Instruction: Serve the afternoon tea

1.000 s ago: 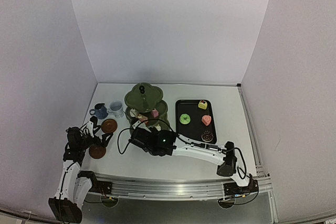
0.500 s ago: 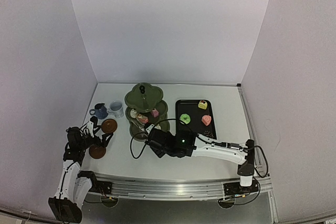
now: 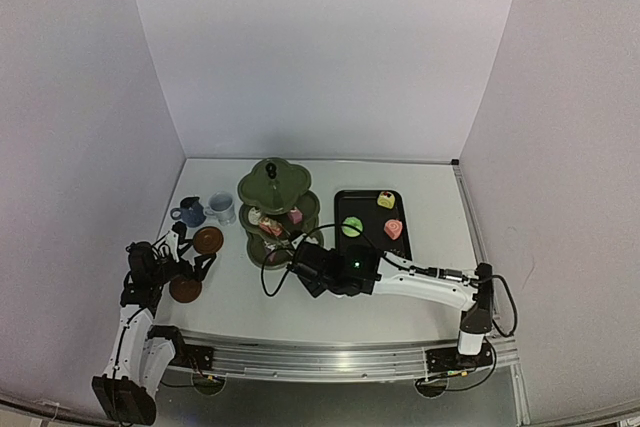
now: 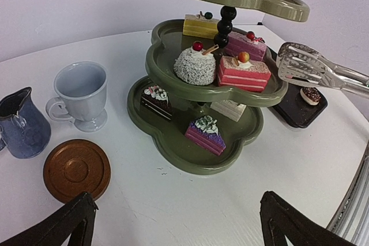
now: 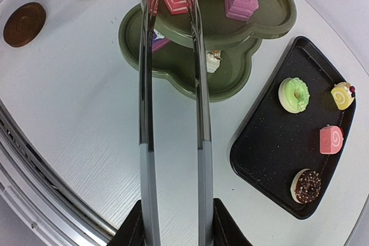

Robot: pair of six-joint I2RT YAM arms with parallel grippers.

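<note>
The olive-green stand point(image 4: 173, 148) holds several cakes: a red slice point(image 4: 242, 70) and a coconut ball point(image 4: 195, 64) on the middle tier, a purple slice point(image 4: 206, 133) on the bottom. My right gripper point(image 5: 176, 223) is shut on metal tongs point(image 5: 147, 113). The tong tips point(image 4: 302, 64) hang empty just right of the red slice, apart from it. My left gripper point(image 4: 179, 229) stands open and empty over the table left of the stand. The white cup point(image 4: 81, 93), the dark-blue jug point(image 4: 20, 125) and a brown saucer point(image 4: 76, 169) sit left of the stand.
The black tray point(image 5: 271, 142) right of the stand carries a green doughnut point(image 5: 294, 94), a yellow roll point(image 5: 342, 95), a pink roll point(image 5: 331, 139) and a chocolate doughnut point(image 5: 307, 185). A second saucer point(image 3: 185, 290) lies near the left arm. White walls enclose three sides.
My right arm has drawn back and carried the tongs rightward and up along the stand's front. The left arm has not moved.
</note>
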